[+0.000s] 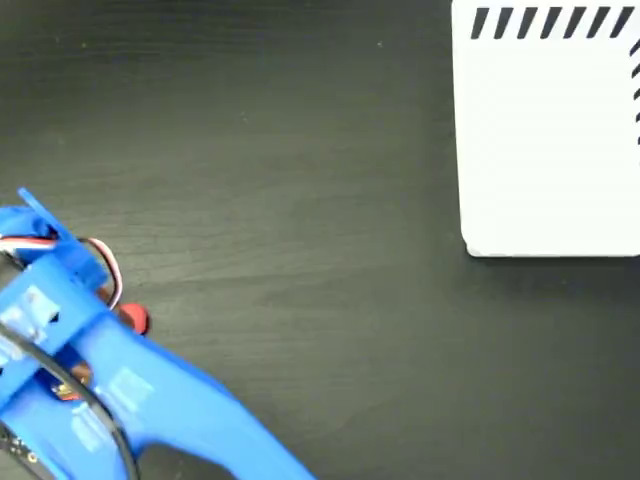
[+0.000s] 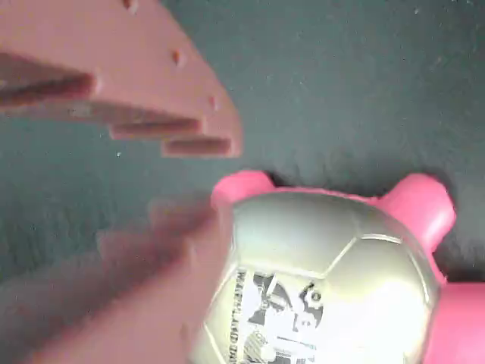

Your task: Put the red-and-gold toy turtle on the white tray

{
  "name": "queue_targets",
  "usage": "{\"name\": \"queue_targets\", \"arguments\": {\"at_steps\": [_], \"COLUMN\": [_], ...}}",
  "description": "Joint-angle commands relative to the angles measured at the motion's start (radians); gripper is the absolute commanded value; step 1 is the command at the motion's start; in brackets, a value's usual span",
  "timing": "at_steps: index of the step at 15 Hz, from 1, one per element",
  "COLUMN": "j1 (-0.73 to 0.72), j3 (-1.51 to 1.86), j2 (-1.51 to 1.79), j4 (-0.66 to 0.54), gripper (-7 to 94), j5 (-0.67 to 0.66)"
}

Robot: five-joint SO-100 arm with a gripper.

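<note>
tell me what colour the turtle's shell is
Shiny gold shell with a black-and-white printed mark, clearest in the wrist view.

— What lies there besides the main pieces?

— Only the table [image 1: 300, 200]. In the fixed view it is a black surface with a faint wood grain running across from left to right.

— Any marks on it?

— A few tiny pale specks, scattered, near the top of that view. Otherwise it looks plain and matte.

— And from the wrist view?

— The same table [image 2: 364, 83] shows as a dark, greenish-grey ground with small light specks. Its grain is too blurred to make out there.
</note>
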Motion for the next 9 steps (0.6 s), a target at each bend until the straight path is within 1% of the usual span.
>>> {"name": "queue_targets", "arguments": {"at_steps": [1, 2, 3, 4, 7, 8, 9], "j1": [-0.018, -0.02, -0.018, -0.009, 0.002, 0.005, 0.005], "j3": [-0.054, -0.054, -0.052, -0.052, -0.049, -0.049, -0.041], "j2": [0.021, 0.018, 0.017, 0.011, -0.015, -0.02, -0.02], "j4": [0.025, 0.031, 0.034, 0.034, 0.029, 0.025, 0.014], "gripper": [37, 39, 39, 45, 54, 62, 62], "j5": [0.003, 0.003, 0.003, 0.02, 0.058, 0.066, 0.072]}}
